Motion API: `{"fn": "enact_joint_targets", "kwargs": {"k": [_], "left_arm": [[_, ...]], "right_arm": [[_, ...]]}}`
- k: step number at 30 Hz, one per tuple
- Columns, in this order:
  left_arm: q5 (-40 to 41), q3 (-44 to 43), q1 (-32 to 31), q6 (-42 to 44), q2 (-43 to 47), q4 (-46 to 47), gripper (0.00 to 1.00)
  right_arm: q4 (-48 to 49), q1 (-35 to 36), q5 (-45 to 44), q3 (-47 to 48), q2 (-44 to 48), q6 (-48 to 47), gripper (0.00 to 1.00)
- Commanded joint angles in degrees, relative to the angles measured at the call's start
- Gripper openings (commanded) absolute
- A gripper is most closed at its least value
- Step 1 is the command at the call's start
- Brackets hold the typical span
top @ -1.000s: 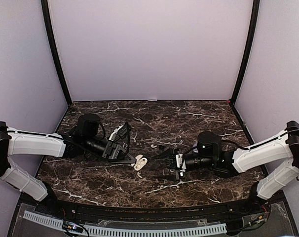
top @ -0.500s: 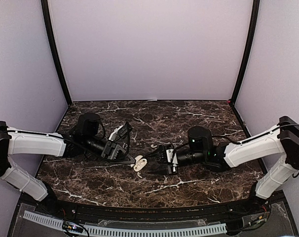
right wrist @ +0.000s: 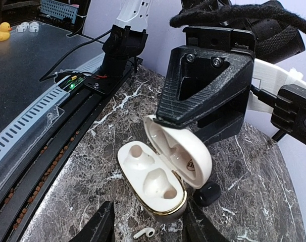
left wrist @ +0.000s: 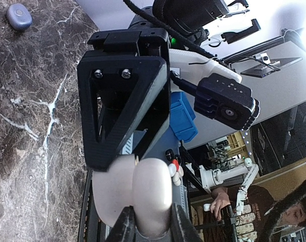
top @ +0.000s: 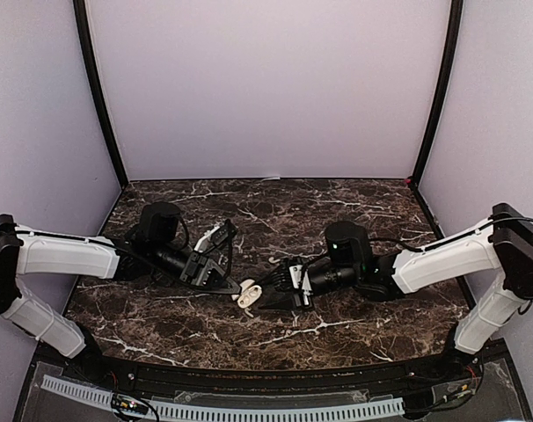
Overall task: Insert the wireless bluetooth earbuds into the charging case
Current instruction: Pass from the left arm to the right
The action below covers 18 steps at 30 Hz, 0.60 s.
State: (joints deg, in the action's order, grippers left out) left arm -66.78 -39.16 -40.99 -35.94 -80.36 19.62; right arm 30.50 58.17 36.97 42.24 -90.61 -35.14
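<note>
The right gripper (right wrist: 148, 226) sits closest in its own wrist view, its jaws apart and holding nothing. A white earbud (right wrist: 143, 233) with a short stem lies on the bench (right wrist: 87, 166) between them, just in front of the charging case (right wrist: 152, 182).

The case is white and its lid is swung up. Both wells in its base are bare, which only this view shows. Just beyond the case, on the side away from the bench's front rail, a dark rounded shape shows near the hinge.

Behind the lid is the left gripper (left wrist: 152, 226). Its own camera shows what the right wrist view hides: the jaws are clamped on the case from both sides. That camera sees only the smooth outer shells, so from there I cannot tell whether the case is open. The right gripper's black triangular finger stands directly past the case.

From above, the two arms meet near the middle of the bench with the case between them. A small white piece (top: 273, 261) lies just beyond the case. I cannot tell whether it is the same bud.

A grey-blue oval case (left wrist: 19, 15) lies on the marble well away from the charging case, and only the left wrist view shows it.
</note>
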Motion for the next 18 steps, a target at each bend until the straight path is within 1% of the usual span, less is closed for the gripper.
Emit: {"fn": "enact_joint_targets", "kwargs": {"k": [1, 9, 13, 16, 18], "left_arm": [[-1.71, -0.84, -0.04, 1.18, 0.03, 0.51, 0.22], [-1.96, -0.83, -0.34, 1.23, -0.41, 0.75, 0.22], [-2.01, -0.75, -0.49, 1.30, -0.35, 0.63, 0.22], [-2.06, -0.72, -0.65, 1.47, -0.26, 0.45, 0.22], [-1.99, -0.73, -0.73, 1.69, -0.16, 0.28, 0.22]], "right_arm": [[-0.24, -0.34, 1.69, 1.55, -0.62, -0.38, 0.44], [-2.53, -0.34, 2.90, 2.83, -0.62, -1.08, 0.35], [-2.43, -0.34, 3.42, 3.03, -0.62, -1.04, 0.35], [-2.60, -0.34, 4.21, 3.31, -0.58, -0.99, 0.39], [-3.15, -0.34, 4.68, 3.76, -1.70, -1.07, 0.38]]}}
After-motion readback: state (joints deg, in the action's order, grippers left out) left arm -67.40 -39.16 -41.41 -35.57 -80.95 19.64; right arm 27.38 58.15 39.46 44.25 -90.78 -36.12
